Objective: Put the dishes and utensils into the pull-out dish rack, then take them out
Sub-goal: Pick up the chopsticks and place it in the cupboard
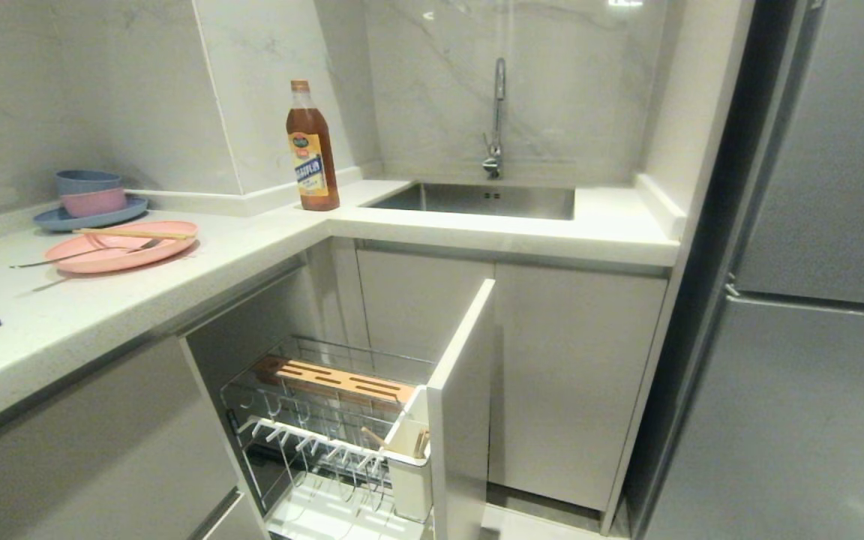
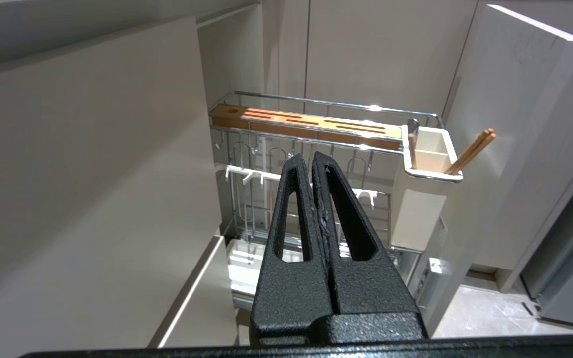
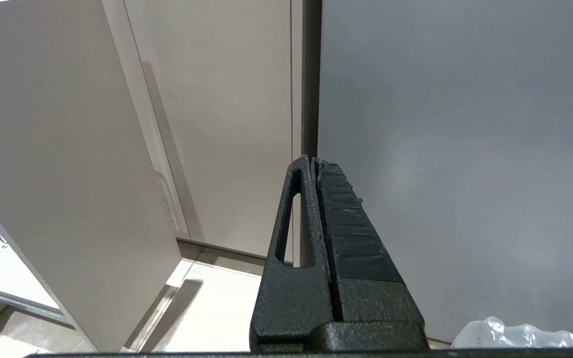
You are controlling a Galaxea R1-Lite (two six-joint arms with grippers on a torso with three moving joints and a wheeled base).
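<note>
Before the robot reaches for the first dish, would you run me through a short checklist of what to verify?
1. Pull-out dish rack open: ok, drawn out with its white front panel forward.
2. Plate slots free: ok, no dish shows in the wires; chopsticks stand in the utensil cup.
3. Pink plate reachable on the counter: ok, but a second pair of chopsticks and a fork lie across it.
4. Left gripper ready: not ok, shut and empty, facing the rack.
5. Right gripper: shut, empty, near the cabinet fronts.
6. Cream-white bowl: cannot tell, none visible.
</note>
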